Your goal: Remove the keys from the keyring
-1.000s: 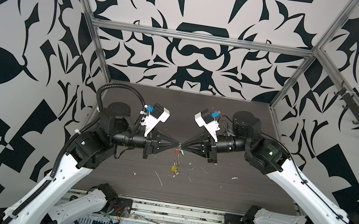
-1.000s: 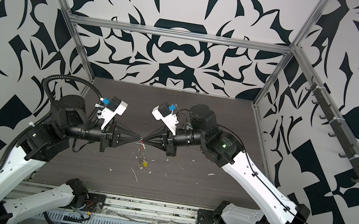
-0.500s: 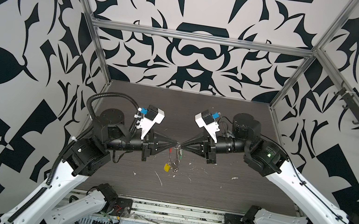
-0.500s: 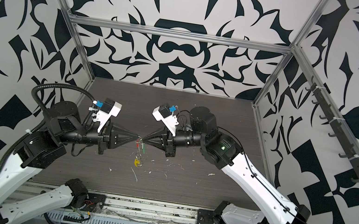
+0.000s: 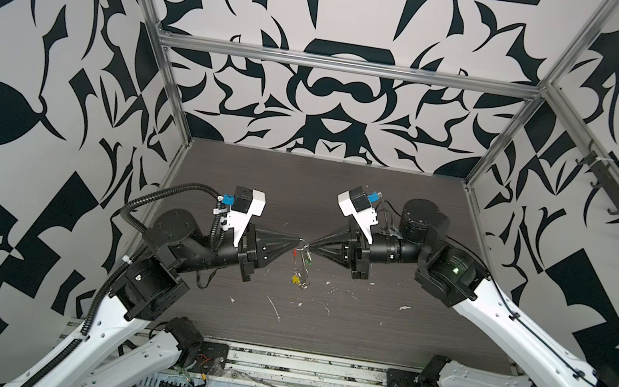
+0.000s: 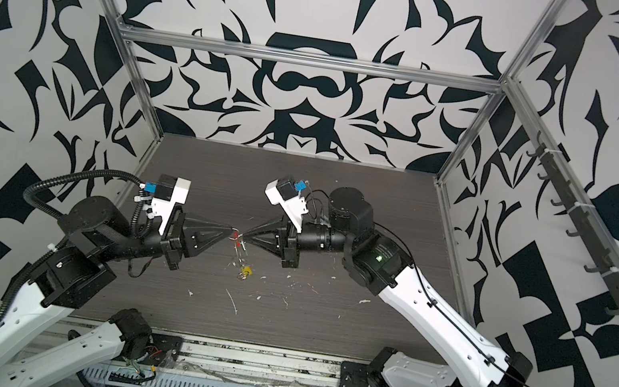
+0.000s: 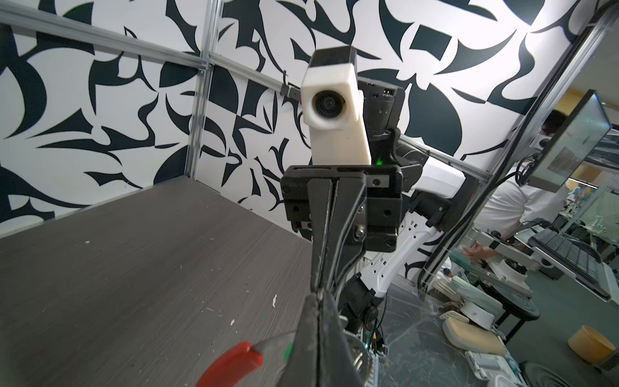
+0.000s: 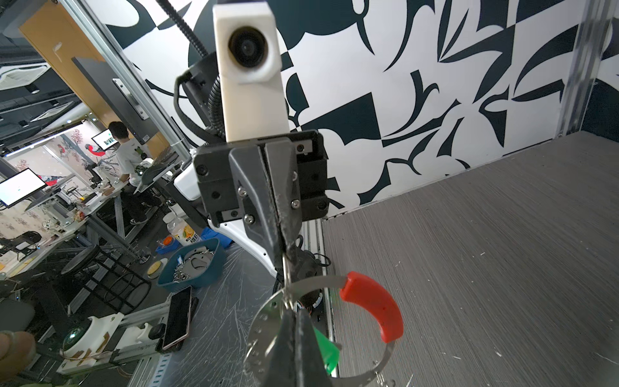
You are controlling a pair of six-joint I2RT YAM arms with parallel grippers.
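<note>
Two pinches on one keyring (image 8: 315, 282) above my table (image 5: 381, 340) | left gripper (image 5: 298, 239) fingers pressed shut on its wire | right gripper (image 5: 311, 248) likewise | green key (image 8: 325, 348), yellow key (image 5: 296, 280) dangle below

The keyring (image 5: 303, 259) was held up above the table (image 5: 341, 191), with the left gripper (image 5: 298, 239) just to its left and the right gripper (image 5: 311, 248) just to its right. The keys (image 5: 295, 280) were hung under it, over the table's middle
</note>
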